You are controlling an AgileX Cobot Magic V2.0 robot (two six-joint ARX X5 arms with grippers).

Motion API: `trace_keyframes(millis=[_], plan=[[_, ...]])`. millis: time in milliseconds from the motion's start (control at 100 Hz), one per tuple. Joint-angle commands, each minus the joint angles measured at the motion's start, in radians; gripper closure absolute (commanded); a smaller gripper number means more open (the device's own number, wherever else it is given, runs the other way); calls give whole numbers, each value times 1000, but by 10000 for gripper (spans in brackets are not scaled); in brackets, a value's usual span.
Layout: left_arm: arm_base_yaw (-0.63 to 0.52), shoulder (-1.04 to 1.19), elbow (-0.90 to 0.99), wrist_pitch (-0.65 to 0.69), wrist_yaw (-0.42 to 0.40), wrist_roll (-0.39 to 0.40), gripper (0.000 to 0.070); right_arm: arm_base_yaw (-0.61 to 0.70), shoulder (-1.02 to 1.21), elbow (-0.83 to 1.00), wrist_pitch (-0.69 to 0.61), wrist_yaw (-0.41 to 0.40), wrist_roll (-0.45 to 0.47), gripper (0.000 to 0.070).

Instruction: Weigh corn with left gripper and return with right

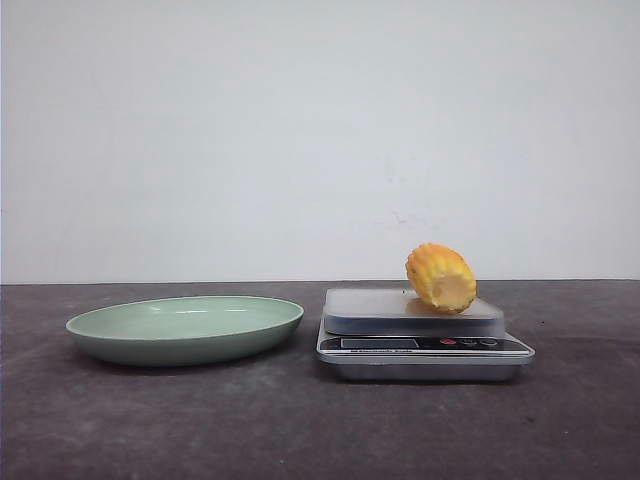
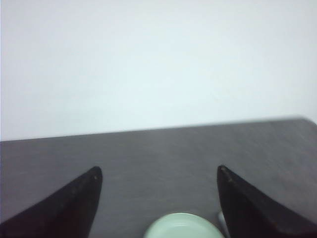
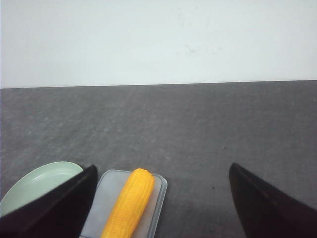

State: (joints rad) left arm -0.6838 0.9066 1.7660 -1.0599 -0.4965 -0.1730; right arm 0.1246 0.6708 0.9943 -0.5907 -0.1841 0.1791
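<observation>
The corn (image 1: pixel 441 277) lies on the grey platform of a small kitchen scale (image 1: pixel 420 335), its pale cut end toward the front camera. In the right wrist view the corn (image 3: pixel 129 203) stretches along the scale platform (image 3: pixel 106 198), between and beyond the wide-apart black fingers of my right gripper (image 3: pixel 161 171), which is open and holds nothing. My left gripper (image 2: pixel 158 171) is open too, its fingers spread above the table with the green plate (image 2: pixel 183 226) below them. Neither gripper appears in the front view.
A shallow pale green plate (image 1: pixel 185 328) sits left of the scale on the dark grey table (image 1: pixel 300 430). A plain white wall stands behind the table's far edge. The plate's rim (image 3: pixel 39 178) also shows in the right wrist view.
</observation>
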Motion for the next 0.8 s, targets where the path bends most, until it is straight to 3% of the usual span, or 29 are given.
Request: trace_keyframes(millis=[0,180,370,790], plan=[[-6,-79,12,-71,-41,-47,268,9,17,20,9,-4,-14,166],[-3,-291,-22,-279,-162,-185,268,38,50,20,10,-7,-14,165],[52,-487,-169,-383,-156,-290,268,77,121,20,11,-7,-16,130],[307,-750,-559,-381,218,-317,267,223,421,20,99,48,-3,130]])
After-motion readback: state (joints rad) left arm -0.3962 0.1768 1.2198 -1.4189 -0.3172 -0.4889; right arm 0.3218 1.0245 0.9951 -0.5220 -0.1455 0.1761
